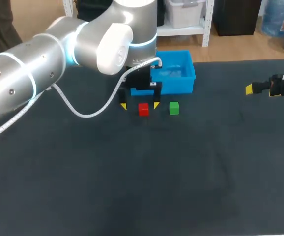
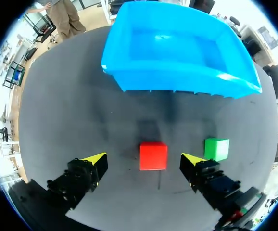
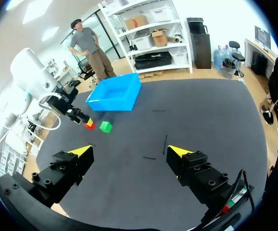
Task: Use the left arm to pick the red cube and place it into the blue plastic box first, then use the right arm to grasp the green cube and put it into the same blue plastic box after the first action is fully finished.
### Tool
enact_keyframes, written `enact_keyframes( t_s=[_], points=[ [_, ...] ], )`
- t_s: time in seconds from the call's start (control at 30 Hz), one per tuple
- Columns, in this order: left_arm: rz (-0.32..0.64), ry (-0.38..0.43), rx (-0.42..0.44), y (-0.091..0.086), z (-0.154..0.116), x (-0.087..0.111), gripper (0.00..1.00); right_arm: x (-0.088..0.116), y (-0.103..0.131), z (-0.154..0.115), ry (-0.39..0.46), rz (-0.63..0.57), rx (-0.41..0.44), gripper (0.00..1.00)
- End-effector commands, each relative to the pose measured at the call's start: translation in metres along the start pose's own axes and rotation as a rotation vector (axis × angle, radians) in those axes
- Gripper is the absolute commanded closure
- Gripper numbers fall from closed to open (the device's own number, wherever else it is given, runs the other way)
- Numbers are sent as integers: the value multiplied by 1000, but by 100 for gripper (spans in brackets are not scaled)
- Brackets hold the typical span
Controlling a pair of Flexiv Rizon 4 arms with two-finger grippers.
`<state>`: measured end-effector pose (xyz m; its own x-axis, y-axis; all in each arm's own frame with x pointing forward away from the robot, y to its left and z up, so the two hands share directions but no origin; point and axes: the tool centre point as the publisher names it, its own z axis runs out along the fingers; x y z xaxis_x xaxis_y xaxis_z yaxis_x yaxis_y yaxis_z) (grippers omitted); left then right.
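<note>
The left end effector (image 2: 144, 160) is hanging wide open, the red cube (image 2: 153, 156) lying centred between its fingers — seemingly untouched.

Left arm (image 1: 29, 73) enters at 9 o'clock and extends toward 12 o'clock. Left gripper (image 1: 139, 105) points downward, fingers spread wide. Right arm (image 1: 283, 86) sits at 3 o'clock. Right gripper (image 3: 129, 151) is likewise spread wide.

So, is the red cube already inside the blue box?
No, the red cube lies on the table between the open fingers of the left gripper.
</note>
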<state>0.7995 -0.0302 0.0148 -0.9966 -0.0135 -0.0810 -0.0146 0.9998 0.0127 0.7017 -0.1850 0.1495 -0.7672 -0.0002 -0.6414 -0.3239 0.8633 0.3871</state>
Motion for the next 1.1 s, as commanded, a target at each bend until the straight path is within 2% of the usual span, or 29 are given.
enact_keyframes(
  t_s=[0.03, 0.53, 0.57, 0.63, 0.67, 0.77, 0.8, 0.9, 1.1],
  points=[
    [-3, 9, -3, -2, 4, 0, 0, 0, 0, -1, 0, 0, 0, 0],
    [-39, 25, 0, -2, 13, 0, 0, 0, 0, -1, 0, 0, 0, 0],
    [-41, 25, 0, -2, 13, -1, 3, 0, 0, -1, 0, 0, 0, 0],
    [-45, 26, 2, -1, 14, -2, 29, 0, 0, -1, 0, 0, 0, 0],
    [-46, 26, 3, -2, 14, -3, 47, 0, 0, -1, 0, 0, 0, 0],
    [-48, 25, 3, -2, 15, -3, 66, 0, 0, -1, 0, 0, 0, 0],
    [-47, 25, 4, -2, 15, -3, 77, 0, 0, -1, 0, 0, 0, 0],
    [-44, 26, 5, -2, 14, -3, 100, 0, 0, -1, 0, 0, 0, 0],
    [-38, 25, 5, -3, 12, -1, 100, 0, 0, -1, 0, 0, 0, 0]
  ],
)
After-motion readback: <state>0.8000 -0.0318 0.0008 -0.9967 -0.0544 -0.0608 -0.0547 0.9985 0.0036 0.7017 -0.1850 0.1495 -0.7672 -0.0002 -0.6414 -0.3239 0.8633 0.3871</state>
